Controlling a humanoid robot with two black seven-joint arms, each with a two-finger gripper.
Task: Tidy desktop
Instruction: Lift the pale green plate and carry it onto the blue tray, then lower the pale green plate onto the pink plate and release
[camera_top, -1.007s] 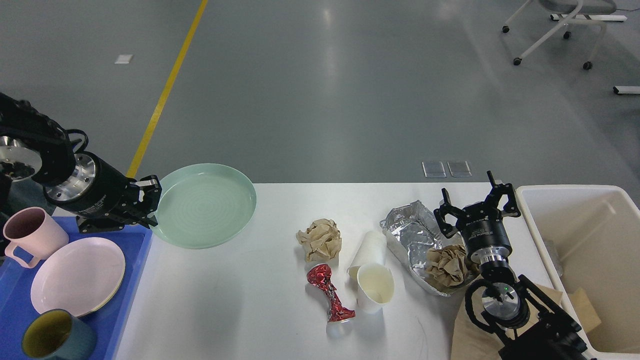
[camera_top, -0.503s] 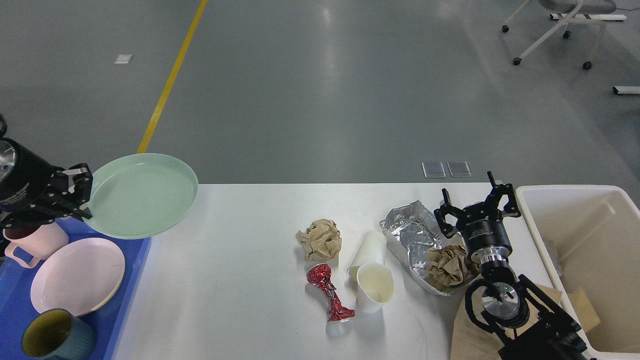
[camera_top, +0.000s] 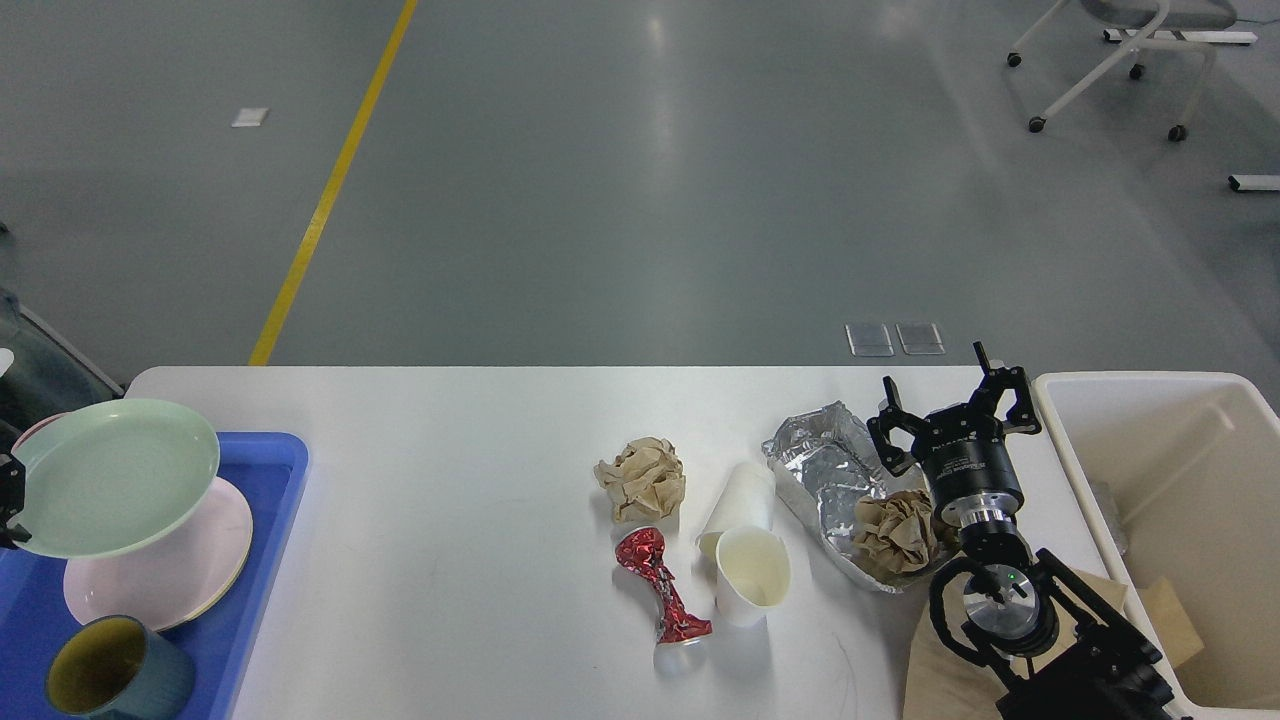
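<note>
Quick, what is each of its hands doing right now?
Left gripper: mostly out of view, cannot tell, at the green plate.
Right gripper: open, holding nothing.

desktop (camera_top: 450, 500) smooth white, glossy | foil tray (camera_top: 825, 470) crinkled metal | paper wad (camera_top: 642, 478) brown, rough

Right arm raised, left arm barely seen

The right hand (camera_top: 950, 405) is held with fingers spread apart; only a dark sliver of the left hand (camera_top: 8, 497) is shown.
</note>
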